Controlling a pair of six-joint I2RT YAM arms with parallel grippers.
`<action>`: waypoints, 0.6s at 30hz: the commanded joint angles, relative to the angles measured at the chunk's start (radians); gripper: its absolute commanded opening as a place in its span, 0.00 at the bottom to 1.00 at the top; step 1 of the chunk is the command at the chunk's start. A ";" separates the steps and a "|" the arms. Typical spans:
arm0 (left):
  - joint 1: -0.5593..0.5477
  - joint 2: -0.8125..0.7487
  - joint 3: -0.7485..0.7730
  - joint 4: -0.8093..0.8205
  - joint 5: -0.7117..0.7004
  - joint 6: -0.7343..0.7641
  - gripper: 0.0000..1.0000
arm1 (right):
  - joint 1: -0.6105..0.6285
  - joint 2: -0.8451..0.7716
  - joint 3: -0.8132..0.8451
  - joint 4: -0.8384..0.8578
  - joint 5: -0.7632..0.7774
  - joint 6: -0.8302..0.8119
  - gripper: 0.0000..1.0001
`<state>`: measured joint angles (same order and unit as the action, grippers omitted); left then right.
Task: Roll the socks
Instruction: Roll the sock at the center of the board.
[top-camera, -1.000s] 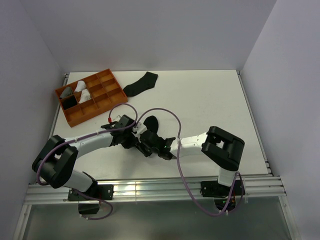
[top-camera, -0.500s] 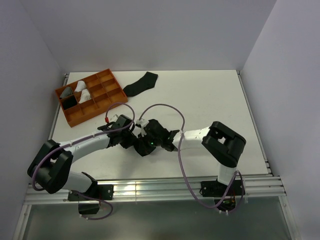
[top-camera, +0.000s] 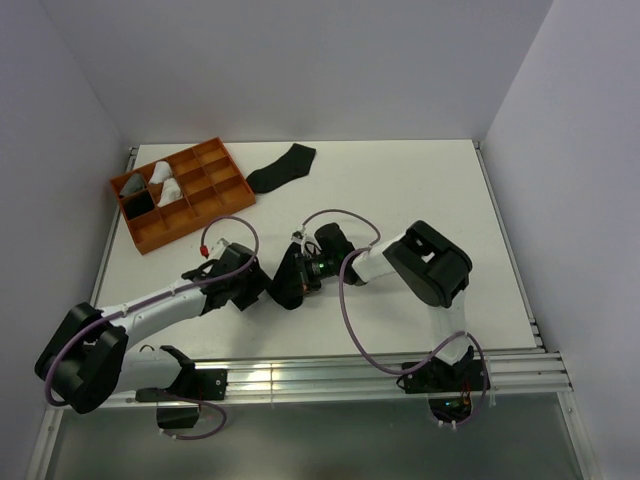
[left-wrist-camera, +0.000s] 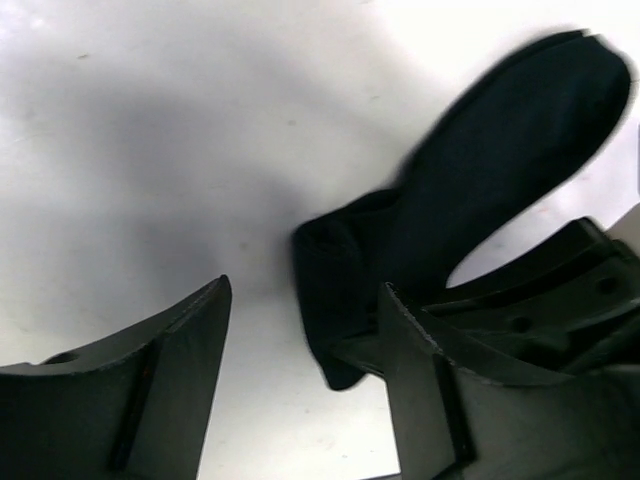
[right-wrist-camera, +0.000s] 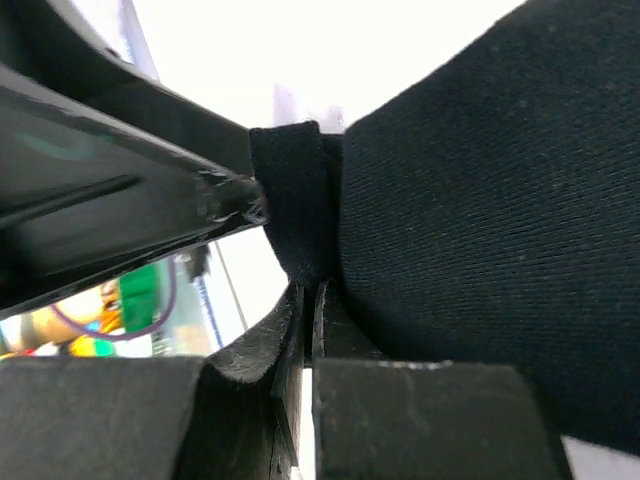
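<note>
In the top view the black sock (top-camera: 285, 282) lies near the front of the table (top-camera: 420, 200), between the left gripper (top-camera: 258, 290) and the right gripper (top-camera: 306, 270). The second sock (top-camera: 282, 168) lies flat well behind, beside the orange tray (top-camera: 215, 176), whose leftmost compartments hold grey, black and white bundles (top-camera: 160, 171). In the left wrist view the fingers stand spread with the sock's curled end (left-wrist-camera: 335, 265) between them, so I judge the roll barely begun. In the right wrist view the fingers are pressed together on a fold of the sock's edge, and the next move calls for turning that end over tightly along the sock.
</note>
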<state>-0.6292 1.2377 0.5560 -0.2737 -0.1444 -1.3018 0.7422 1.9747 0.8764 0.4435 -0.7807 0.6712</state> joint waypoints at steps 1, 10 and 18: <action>-0.003 -0.009 -0.025 0.060 0.011 -0.004 0.64 | -0.018 0.033 -0.005 0.100 -0.120 0.097 0.00; -0.003 0.058 -0.044 0.097 0.023 -0.007 0.55 | -0.046 0.058 -0.010 0.121 -0.132 0.148 0.00; -0.012 0.115 -0.056 0.122 0.042 -0.010 0.38 | -0.050 0.052 0.009 0.040 -0.085 0.099 0.00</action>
<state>-0.6304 1.3266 0.5255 -0.1482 -0.1123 -1.3079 0.6979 2.0212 0.8745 0.5045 -0.8806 0.8005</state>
